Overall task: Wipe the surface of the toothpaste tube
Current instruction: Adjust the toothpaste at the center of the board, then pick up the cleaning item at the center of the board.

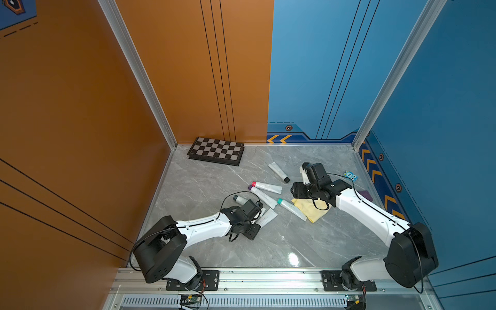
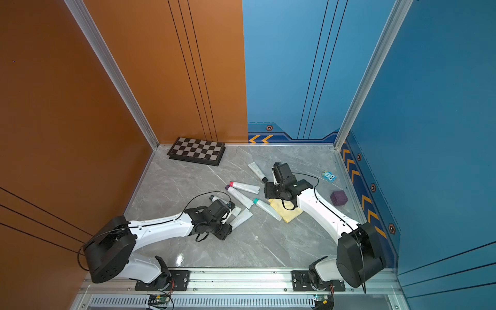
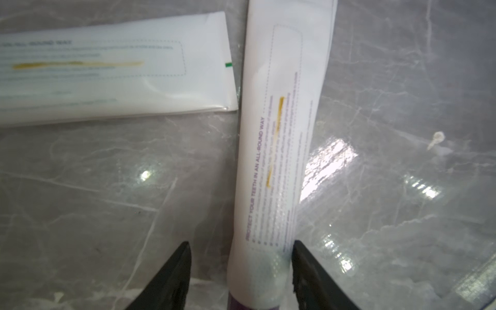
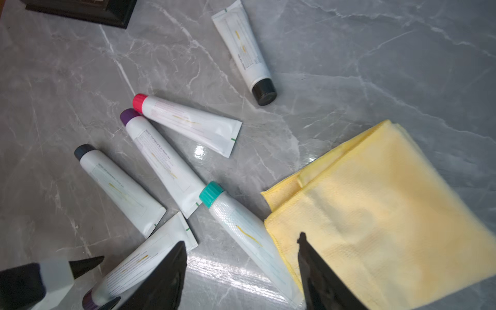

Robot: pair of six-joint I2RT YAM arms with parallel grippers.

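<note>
The left arm (image 1: 204,228) stretches low over the counter (image 1: 214,182), forearm near level and wrist tipped down, so the left claw (image 3: 240,243) straddles the tube (image 3: 276,134) close to its purple cap (image 3: 249,303). This claw stands part open and grips nothing: one finger (image 3: 308,273) touches the tube's edge, the other finger (image 3: 171,276) is clear of it. The tube lies flat on the counter, print up, capped, a yellow streak (image 3: 281,107) along its face; its flat end is just beside that of the grey tube (image 4: 120,188). The right arm (image 1: 362,209) slants in from the rail (image 1: 268,276) toward the middle, wrist bent down, the right claw (image 4: 242,238) hanging above the counter with fingers wide apart and empty; under it lie the teal tube (image 4: 249,236) and the edge of the folded cloth (image 4: 375,201), touching each other. Further off, all capped and flat, are the red tube (image 4: 188,120), a second purple tube (image 4: 161,155) beside it, and the black tube (image 4: 244,51), well apart from the rest. A chessboard (image 1: 216,151) sits at the counter's far edge, a cube (image 2: 338,198) and a small blue toy (image 1: 351,175) near its right edge
</note>
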